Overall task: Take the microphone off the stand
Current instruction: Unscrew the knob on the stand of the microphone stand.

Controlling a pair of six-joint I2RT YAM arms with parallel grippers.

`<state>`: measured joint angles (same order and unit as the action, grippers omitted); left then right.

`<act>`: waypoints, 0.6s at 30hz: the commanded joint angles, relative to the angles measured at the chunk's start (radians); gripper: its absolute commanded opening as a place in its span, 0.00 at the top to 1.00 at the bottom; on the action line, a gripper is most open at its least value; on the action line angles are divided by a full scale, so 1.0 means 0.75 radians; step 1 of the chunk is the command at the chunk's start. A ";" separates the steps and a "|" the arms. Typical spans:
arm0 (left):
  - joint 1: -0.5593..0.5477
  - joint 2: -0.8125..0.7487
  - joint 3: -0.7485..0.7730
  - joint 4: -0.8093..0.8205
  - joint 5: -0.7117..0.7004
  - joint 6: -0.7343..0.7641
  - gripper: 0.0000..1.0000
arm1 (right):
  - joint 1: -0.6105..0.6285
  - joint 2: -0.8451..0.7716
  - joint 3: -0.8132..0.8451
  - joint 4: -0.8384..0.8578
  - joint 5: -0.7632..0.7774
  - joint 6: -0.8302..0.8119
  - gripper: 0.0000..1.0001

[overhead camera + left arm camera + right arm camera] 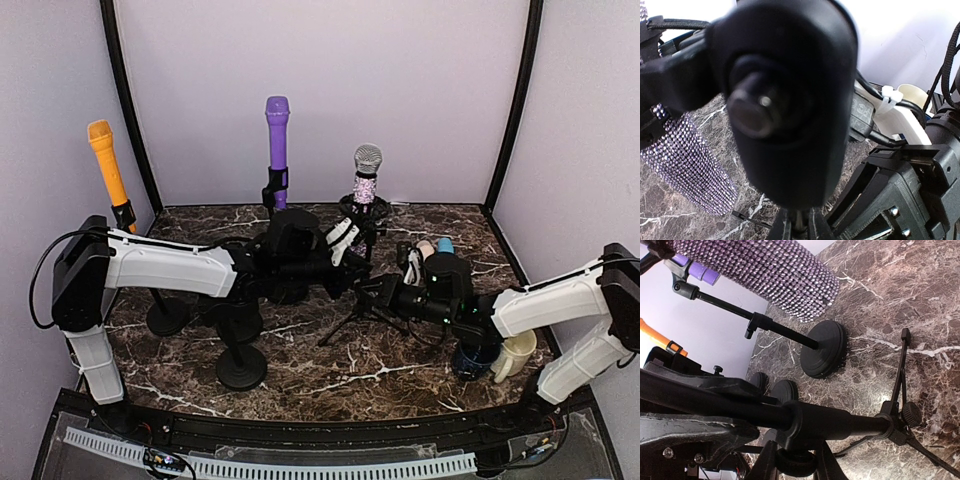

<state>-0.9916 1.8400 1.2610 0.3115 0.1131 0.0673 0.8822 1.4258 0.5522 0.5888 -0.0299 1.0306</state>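
**Rhinestone mic (366, 185) sitting in stand (338, 328)**

Mid-table (400, 365), the mic is standing upright in the stand. The right pincer (374, 291) is gripping the stand's pole. The left pincer (345, 240) is sitting closed beside the mic's lower end; whether it is pinching anything, I cannot tell.

From up top I see the L gripper (345, 238) at the clip under the silver-headed, rhinestone-covered mic (366, 178). The R gripper (385, 292) sits low on its black tripod stand (352, 318). The orange mic (104, 158) and purple mic (277, 130) stand upright to the left on round-base stands, all on the dark marble tabletop (400, 372).
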 commanded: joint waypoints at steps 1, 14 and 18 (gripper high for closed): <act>-0.013 -0.010 0.010 -0.011 0.020 0.029 1.00 | -0.015 -0.003 0.050 -0.022 0.090 -0.035 0.87; -0.013 -0.161 -0.051 -0.022 -0.121 0.048 0.34 | -0.014 -0.016 0.082 -0.111 0.127 -0.102 1.00; -0.013 -0.255 -0.097 -0.042 -0.135 0.046 0.30 | -0.014 -0.011 0.082 -0.114 0.130 -0.104 1.00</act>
<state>-0.9955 1.7607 1.2266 0.2893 0.0353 0.0906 0.8818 1.4216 0.5926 0.5064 0.0162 0.9768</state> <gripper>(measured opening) 0.693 0.197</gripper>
